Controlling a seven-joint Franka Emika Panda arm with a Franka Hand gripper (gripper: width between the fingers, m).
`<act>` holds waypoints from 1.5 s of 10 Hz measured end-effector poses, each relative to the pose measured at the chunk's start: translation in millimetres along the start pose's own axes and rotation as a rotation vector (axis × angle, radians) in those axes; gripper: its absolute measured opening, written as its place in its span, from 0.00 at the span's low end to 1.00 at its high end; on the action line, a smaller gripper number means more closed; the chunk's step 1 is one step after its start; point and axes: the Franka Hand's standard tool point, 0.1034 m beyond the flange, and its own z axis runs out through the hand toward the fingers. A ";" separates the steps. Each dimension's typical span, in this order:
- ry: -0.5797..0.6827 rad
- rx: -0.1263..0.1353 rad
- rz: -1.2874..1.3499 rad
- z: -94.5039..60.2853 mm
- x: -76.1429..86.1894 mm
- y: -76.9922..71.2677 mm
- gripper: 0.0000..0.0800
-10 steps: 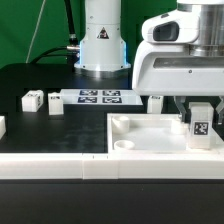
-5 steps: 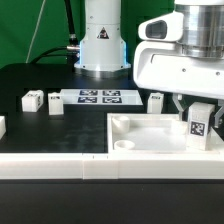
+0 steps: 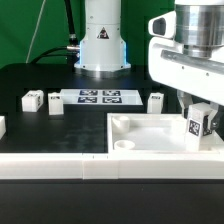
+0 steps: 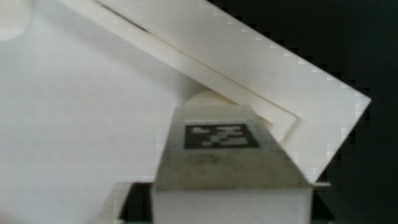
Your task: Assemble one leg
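My gripper [image 3: 199, 112] is shut on a leg [image 3: 197, 125], a small white block with a black-and-white tag, held upright in the near right corner of the wide white square tray piece [image 3: 150, 128]. In the wrist view the leg [image 4: 228, 150] fills the space between the dark fingers [image 4: 139, 200], its tag facing the camera, with the tray's corner [image 4: 267, 70] beyond it. Three more legs stand on the black table: two at the exterior view's left [image 3: 32, 100] [image 3: 55, 103] and one [image 3: 155, 102] behind the tray.
The marker board [image 3: 98, 97] lies flat in front of the robot base [image 3: 103, 40]. A white ledge [image 3: 60, 165] runs along the front of the table. Another white part [image 3: 2, 126] shows at the exterior view's left edge.
The gripper has turned; the leg has turned with it.
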 end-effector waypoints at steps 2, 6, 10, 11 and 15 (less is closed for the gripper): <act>-0.013 0.004 0.239 -0.1 0.9 0.4 0.36; -0.026 0.005 0.392 -0.4 1.3 0.4 0.36; -0.024 0.004 0.267 0.1 1.1 0.4 0.78; -0.024 0.005 0.144 -0.2 0.8 0.0 0.78; -0.012 0.016 -0.384 -2.7 1.1 -3.3 0.81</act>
